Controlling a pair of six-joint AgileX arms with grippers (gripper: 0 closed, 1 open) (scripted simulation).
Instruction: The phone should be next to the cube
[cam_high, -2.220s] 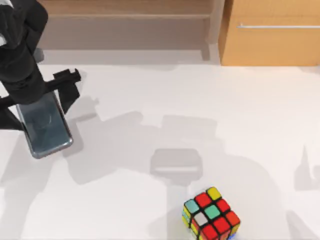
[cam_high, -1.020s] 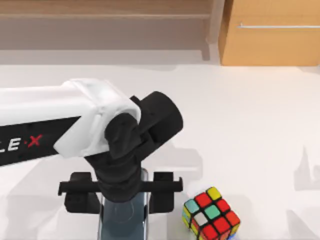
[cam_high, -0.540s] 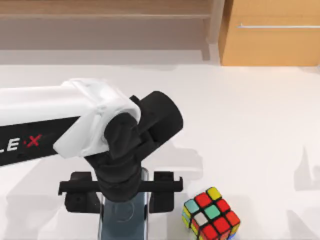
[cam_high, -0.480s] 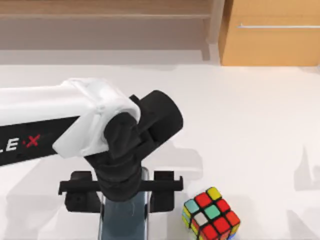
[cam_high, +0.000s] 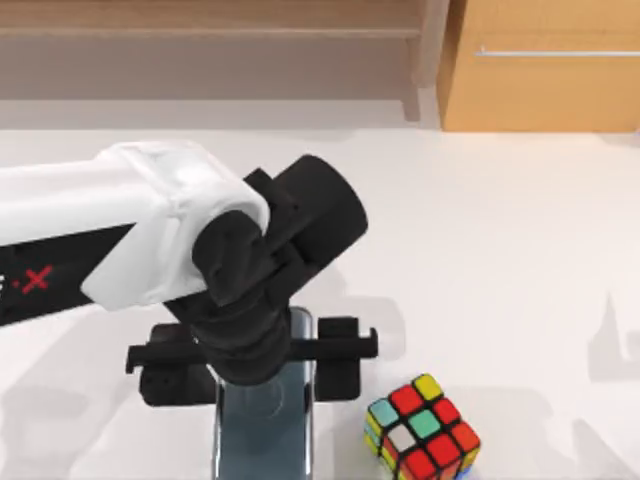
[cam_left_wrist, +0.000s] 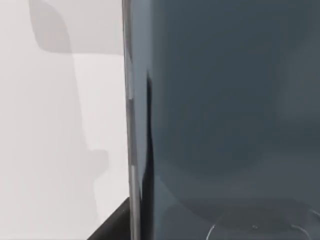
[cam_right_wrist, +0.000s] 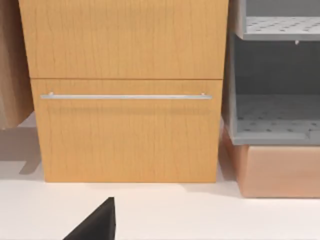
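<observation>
L gripper sits over the near-left part of the table, the white-and-black AgileX arm reaching in from the top view's left edge. Its two black fingers stand apart, one on each long side of the phone, w/ a crossbar spanning between them. From above, both fingers are closed on the phone's long edges, gripping it. Phone is held between the gripper's fingers, its long axis running from under the wrist toward the near edge, where it's cut off by the frame. The glossy dark face mirrors the gripper.

Cube is on the table just to the right of the gripper's right-hand finger, a bit nearer the front edge, rotated so a corner points forward. Small gap of table between cube and phone – close but not touching.

L wrist view: phone face very close up, silvery edge running along it, white table beside.

R wrist view: wooden cabinet w/ a bar handle, grey shelf unit beside it, and a black fingertip of the R gripper low in frame; can't tell if that gripper's spread or closed
</observation>
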